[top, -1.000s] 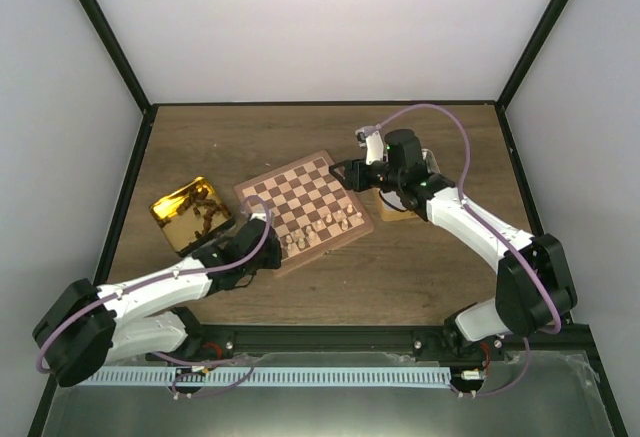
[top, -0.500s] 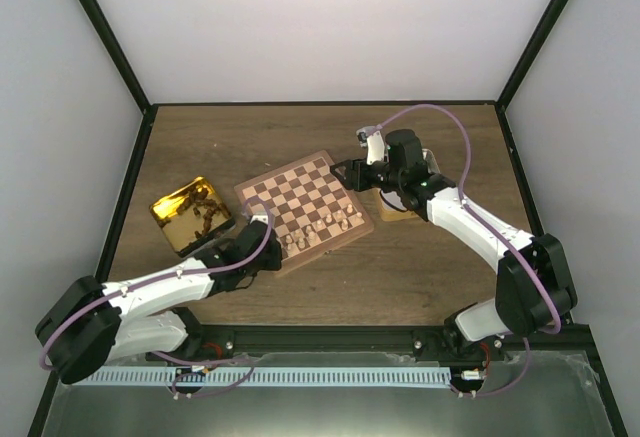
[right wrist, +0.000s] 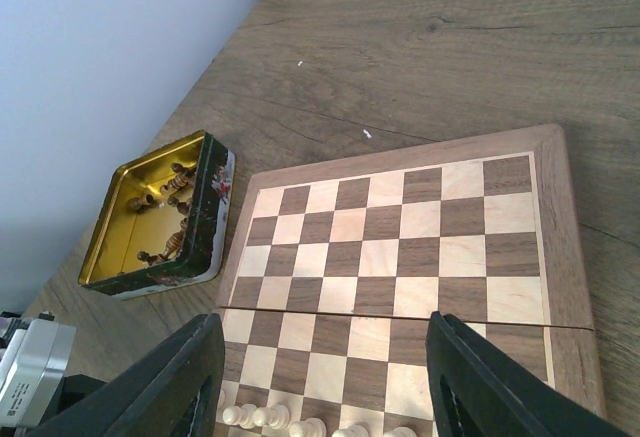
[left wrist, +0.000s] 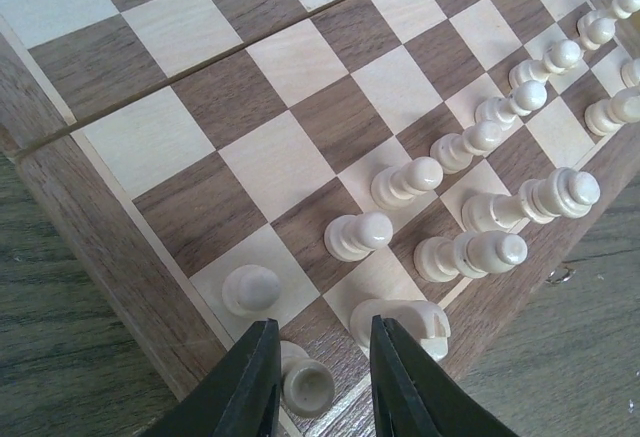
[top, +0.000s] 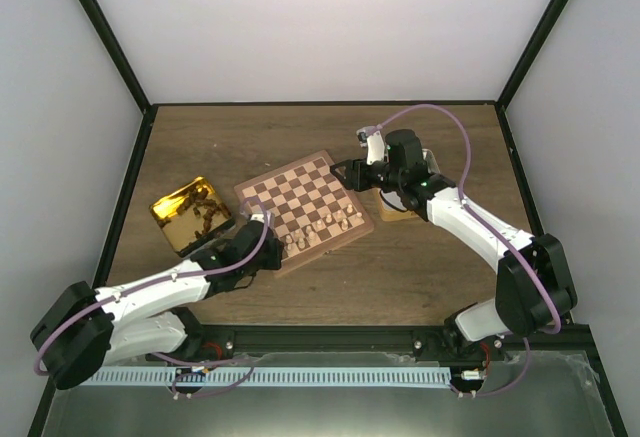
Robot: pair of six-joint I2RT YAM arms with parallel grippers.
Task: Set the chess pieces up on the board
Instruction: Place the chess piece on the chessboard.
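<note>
**Loose corner piece between my left fingers**

The square wooden chessboard of dark and tan checks [top: 290,182] lies skewed mid-table. Its cream turned chessmen [left wrist: 480,139] stand in rows along the side facing the table's near edge. My left gripper [left wrist: 325,323] straddles a small cream piece [left wrist: 305,387] on the board corner nearest the table's near-left corner, jaws narrowly parted and not pinching. I judge that closing off-centre could tip it off the rim or knock the cream knight [left wrist: 400,319] beside it. My right gripper [right wrist: 325,322] hangs wide apart and empty. Dark men lie in the gold metal tin [right wrist: 218,197] toward the left edge.
</note>
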